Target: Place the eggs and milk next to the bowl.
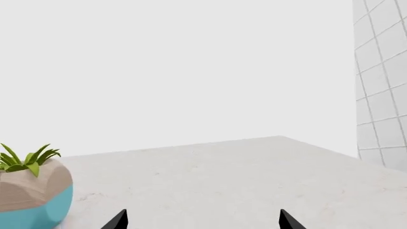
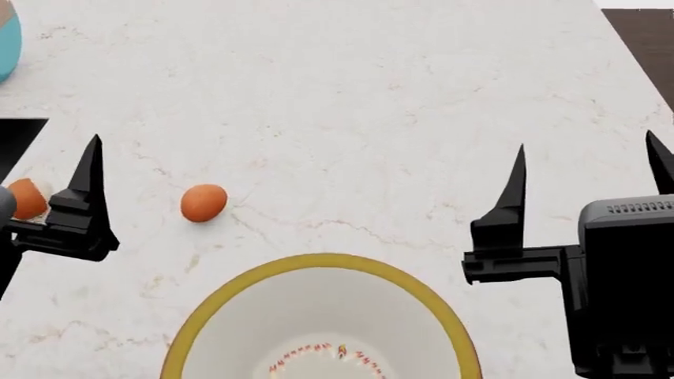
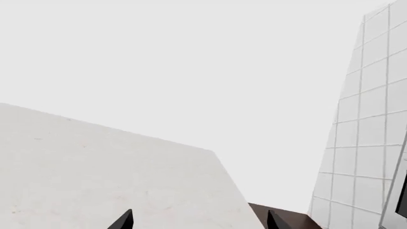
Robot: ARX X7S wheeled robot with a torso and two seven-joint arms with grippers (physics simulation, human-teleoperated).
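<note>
Both claws are being held above the tabletop (image 2: 348, 95) with nothing between their fingers. The right claw (image 2: 586, 193) is being kept wide, its two black tips standing well apart in the head view and again in its wrist view. The left claw (image 1: 202, 220) is also being shown spread wide in its own wrist view; in the head view only one of its fingers (image 2: 87, 197) is being seen, the other lying out of frame.

The bowl (image 2: 216, 304) is being cut off by the near edge of the head view, its yellow rim and the ring of small marks inside showing. One egg (image 2: 204, 202) is lying free on the marble, near the bowl's rim but not touching it. A second egg (image 2: 27, 198) is being partly hidden behind the left claw's finger, just beside it; whether they are touching cannot be told. The milk is not being shown in any view, so its place cannot be told.

Risks being judged from here:
- The eggs are smooth and oval; a nudge from a descending finger is likely to set one rolling, possibly toward the flat black thing at the left, which is lying close to the hidden egg.
- The hidden egg is being masked from the head camera, so a misjudged closure is likely.
- The potted plant (image 1: 28, 191) is standing near the left arm's reach and could be bumped on a wide swing.
- With the milk out of sight, a blind reach could tip the carton.
</note>
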